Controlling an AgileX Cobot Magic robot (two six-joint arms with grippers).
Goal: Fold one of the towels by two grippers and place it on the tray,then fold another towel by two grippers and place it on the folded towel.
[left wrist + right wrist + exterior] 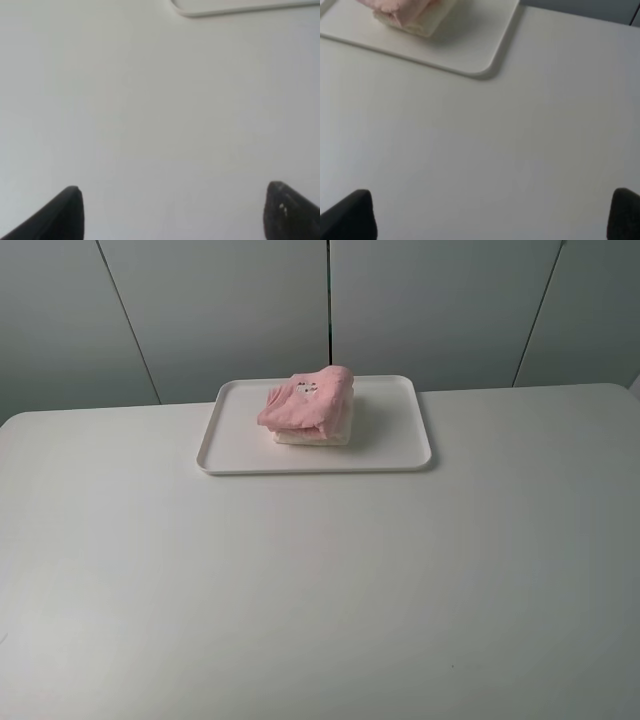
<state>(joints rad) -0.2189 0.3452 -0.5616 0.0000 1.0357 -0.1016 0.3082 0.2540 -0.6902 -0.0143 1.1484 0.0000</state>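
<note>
Now we see the pink towel [308, 400] stacked on the cream towel [312, 436] on the tray [400, 445]. Soft, floppy cloth, best pinched at corners. Our left hand [172, 212] and right hand [492, 215] gape wide, empty.

Folded pink towel [305, 400] atop cream-white towel [312, 436], white tray [395, 445]

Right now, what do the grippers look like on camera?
Only fingertips show. Left gripper: two matte black tapered fingers, the other with small pale specks. Right gripper: two black, blunter, rounded tips. No cables or arm links visible; neither appears in the high view.
</note>
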